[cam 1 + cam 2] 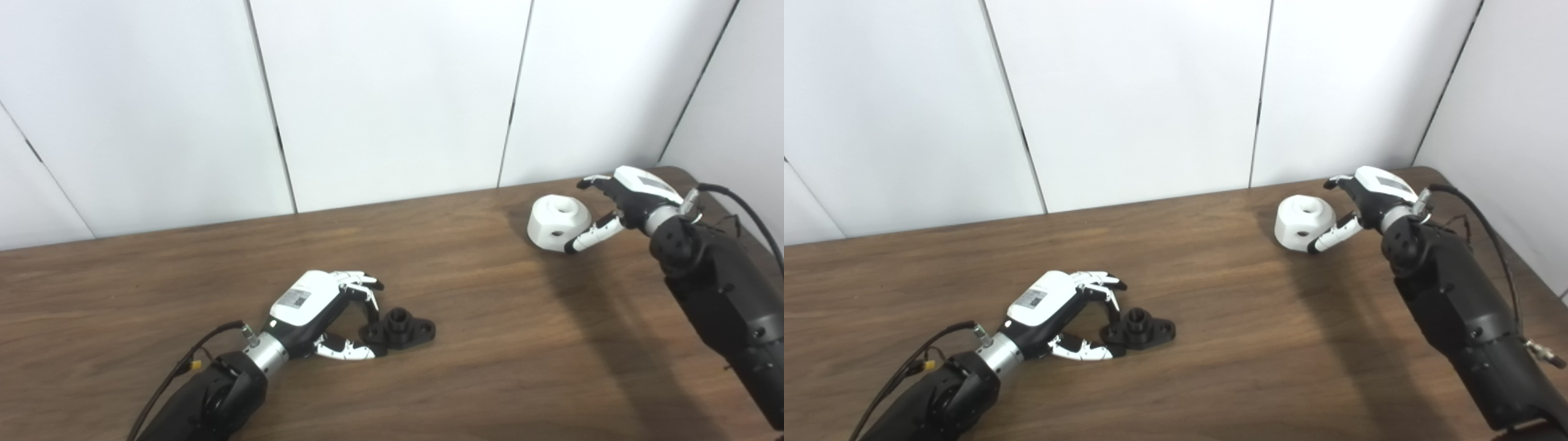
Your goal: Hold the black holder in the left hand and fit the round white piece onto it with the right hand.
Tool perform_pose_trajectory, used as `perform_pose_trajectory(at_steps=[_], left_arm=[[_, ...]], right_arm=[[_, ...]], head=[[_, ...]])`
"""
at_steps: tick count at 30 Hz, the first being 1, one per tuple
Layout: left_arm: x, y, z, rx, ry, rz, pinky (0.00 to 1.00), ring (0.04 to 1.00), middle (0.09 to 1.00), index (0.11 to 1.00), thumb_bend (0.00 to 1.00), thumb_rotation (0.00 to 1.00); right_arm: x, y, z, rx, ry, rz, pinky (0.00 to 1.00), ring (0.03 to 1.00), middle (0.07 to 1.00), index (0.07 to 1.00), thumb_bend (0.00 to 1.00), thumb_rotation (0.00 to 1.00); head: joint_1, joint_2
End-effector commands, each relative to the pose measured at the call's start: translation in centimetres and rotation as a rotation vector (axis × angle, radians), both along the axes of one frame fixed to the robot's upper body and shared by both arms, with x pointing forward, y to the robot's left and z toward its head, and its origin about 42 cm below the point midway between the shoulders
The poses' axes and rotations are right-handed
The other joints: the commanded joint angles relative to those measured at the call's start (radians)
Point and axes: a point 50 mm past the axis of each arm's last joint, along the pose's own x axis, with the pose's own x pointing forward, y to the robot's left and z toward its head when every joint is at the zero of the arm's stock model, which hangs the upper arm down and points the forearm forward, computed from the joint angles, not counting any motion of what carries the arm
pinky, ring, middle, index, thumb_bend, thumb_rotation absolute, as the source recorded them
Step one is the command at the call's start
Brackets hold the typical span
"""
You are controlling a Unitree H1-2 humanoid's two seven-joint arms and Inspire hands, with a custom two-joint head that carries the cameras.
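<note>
Across the brown wooden table (465, 380) we see the black holder (401, 329) touching our half-curled left hand (318, 306) at its 3 o'clock, while the round white piece (556, 222) sits well apart at 2 o'clock, bracketed by our spread right hand (618, 208), neither lifted.

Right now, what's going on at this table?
A two-armed robot is getting ready to join two parts. Its left hand is at the black holder, which lies flat on the table, fingers around one end but not lifting it. Its right hand is open beside the white piece at the far right, fingers either side of it. Both parts are on the table, far apart.
</note>
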Motion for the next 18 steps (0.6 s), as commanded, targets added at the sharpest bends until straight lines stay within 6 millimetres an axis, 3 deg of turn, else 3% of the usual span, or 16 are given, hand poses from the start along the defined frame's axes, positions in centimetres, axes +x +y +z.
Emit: perform_pose_trajectory(at_steps=[1,12,18], left_arm=[[-0.7,1.6,-1.9,0.130,0.057,-0.005,0.84,0.858,0.816,0.484,0.52,0.06],[-0.8,1.5,-1.9,0.137,0.061,-0.005,0.85,0.863,0.820,0.484,0.52,0.06],[-0.8,1.6,-2.0,0.129,0.061,-0.006,0.85,0.864,0.820,0.484,0.52,0.06]], right_arm=[[1.1,0.1,3.4,-0.030,-0.106,0.017,0.81,0.900,0.931,0.870,0.89,0.29],[1.8,0.9,3.1,-0.047,-0.098,0.044,0.78,0.892,0.931,0.866,0.89,0.31],[2.0,1.2,3.0,-0.052,-0.120,0.052,0.76,0.865,0.909,0.814,0.89,0.31]], head=[[0.000,0.002],[0.005,0.005],[0.006,0.007]])
